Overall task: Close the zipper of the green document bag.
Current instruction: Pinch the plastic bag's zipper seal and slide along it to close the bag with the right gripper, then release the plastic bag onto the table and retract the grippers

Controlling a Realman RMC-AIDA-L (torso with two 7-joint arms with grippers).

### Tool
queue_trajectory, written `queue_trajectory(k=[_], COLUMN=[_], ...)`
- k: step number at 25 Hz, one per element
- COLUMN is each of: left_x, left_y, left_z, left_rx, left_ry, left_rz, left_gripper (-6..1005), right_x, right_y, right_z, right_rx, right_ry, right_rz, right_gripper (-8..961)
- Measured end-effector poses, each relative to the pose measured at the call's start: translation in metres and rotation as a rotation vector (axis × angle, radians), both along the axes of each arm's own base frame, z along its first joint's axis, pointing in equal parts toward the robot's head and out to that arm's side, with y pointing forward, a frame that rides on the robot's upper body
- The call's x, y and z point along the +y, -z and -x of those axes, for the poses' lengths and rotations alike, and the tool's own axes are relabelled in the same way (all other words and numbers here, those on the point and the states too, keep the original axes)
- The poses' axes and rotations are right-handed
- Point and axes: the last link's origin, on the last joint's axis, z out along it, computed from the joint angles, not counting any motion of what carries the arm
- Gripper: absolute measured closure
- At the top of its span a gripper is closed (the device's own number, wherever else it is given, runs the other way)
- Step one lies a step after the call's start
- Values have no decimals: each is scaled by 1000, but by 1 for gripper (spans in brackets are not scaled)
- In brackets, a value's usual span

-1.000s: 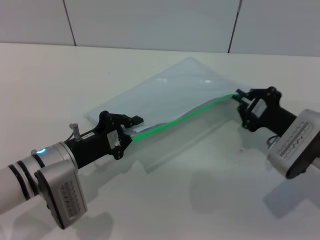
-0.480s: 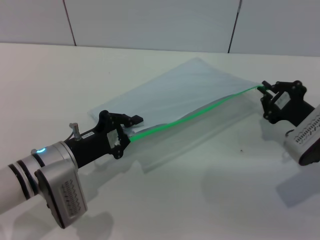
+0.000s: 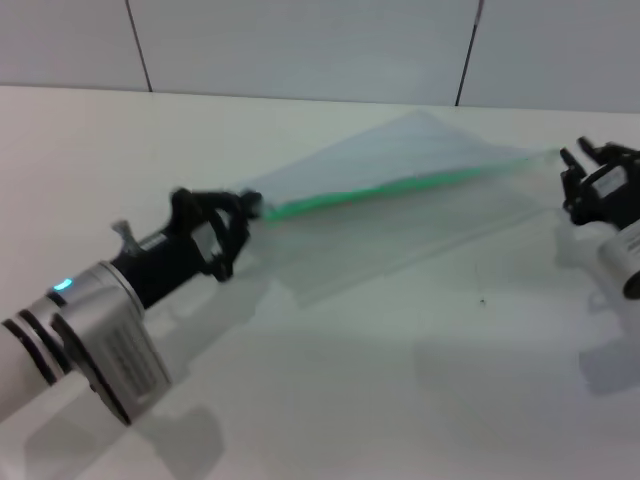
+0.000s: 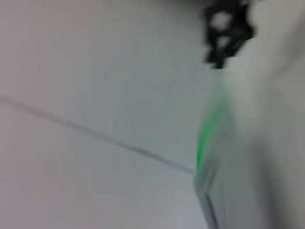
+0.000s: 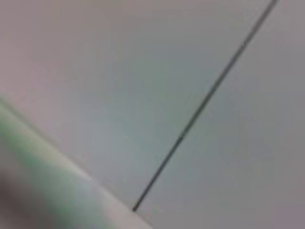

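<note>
Left end effector (image 3: pixel 248 207) pinching blurred green document bag (image 3: pixel 400 200); right end effector's (image 3: pixel 590 175) grip unclear.

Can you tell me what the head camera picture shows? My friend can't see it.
Two black grippers hold a green document bag stretched between them above a white table. The left gripper pinches one end of the green zipper, and the right gripper is at the other end.

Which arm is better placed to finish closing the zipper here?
Probably the right. The right gripper sits at the zipper's far end, where a pull would finish, while the left gripper anchors the bag's near corner.
</note>
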Motion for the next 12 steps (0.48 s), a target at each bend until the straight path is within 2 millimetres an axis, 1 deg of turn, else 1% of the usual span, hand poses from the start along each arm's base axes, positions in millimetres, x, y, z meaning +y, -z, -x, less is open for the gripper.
queue_trajectory(k=[1,4,6,9,10,11,12], left_x=[0,0,1,0,-1,-2,-3], left_y=[-4,-20,-32,-47,-54,-57,-62], left_z=[-1,-6,-8,-7,-6,-6,-5], left_rx=[-35,-181,-299,-466,-538,-588,-642], left_ry=[-3,-15,-33,-68,-82,-93,-104], left_rz=[-19,-67,-85,-93,-92,-88,-88], left_gripper=[893,891,848,783,761,740,718], right_x=[-1,-9,-20,-39,-52,-52,-63], right_y=[-2,-13,-22,-30,-35,-35,-38], right_z=[-1,-4,-3,1,6,6,11], right_rx=[23,87,135,189,220,220,249], right_ry=[10,-6,-48,-130,-193,-193,-253], right_rz=[-21,-108,-175,-242,-278,-278,-304], right_gripper=[866,739,654,595,575,555,535])
